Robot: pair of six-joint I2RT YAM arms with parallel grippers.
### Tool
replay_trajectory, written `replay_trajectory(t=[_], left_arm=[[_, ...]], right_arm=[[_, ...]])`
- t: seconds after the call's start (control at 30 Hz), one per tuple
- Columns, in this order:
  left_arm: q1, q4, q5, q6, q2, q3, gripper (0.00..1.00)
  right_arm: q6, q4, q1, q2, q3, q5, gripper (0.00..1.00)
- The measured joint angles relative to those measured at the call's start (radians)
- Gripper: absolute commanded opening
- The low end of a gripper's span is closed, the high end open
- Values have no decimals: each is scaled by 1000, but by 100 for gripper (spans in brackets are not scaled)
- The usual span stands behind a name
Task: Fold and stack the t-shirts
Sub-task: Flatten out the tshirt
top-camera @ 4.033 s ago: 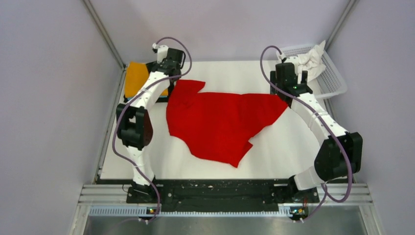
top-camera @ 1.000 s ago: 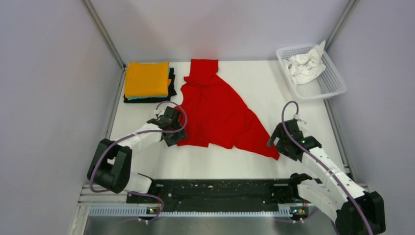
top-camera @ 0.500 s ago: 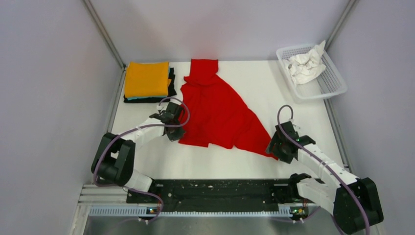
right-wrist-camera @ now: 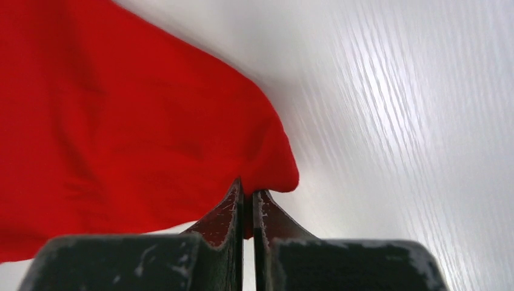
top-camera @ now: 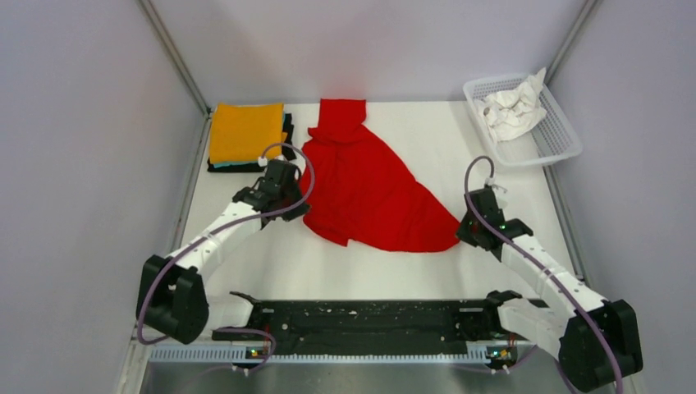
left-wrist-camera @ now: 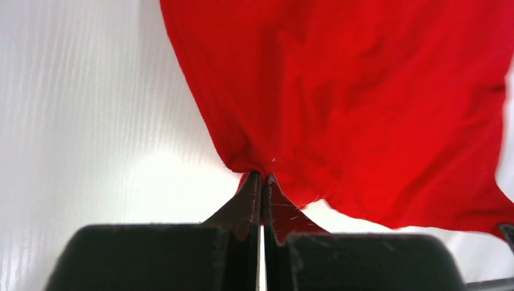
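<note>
Just right of the folded stack topped by an orange cloth t-shirt [top-camera: 244, 131], the bright red cloth t-shirt [top-camera: 365, 193] lies on the white table [top-camera: 501, 185]. The left gripper [left-wrist-camera: 262, 177], jaws pinched tight, clamps the red hem nearer that stack. The right gripper [right-wrist-camera: 247, 187], equally closed, clamps the corner farthest from it.

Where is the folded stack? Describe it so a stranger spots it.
Go to the far left corner of the white table. The stack lies there, beside the spread red t-shirt. Only it is folded square: orange on top, teal and black edges beneath.
</note>
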Motion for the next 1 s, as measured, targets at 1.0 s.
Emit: replay_trajectory(t=[1.0], left_arm=[[-1,211,-28,331,-426,727,0]], right_arm=[[-516,361,0,-275,886,145,0]])
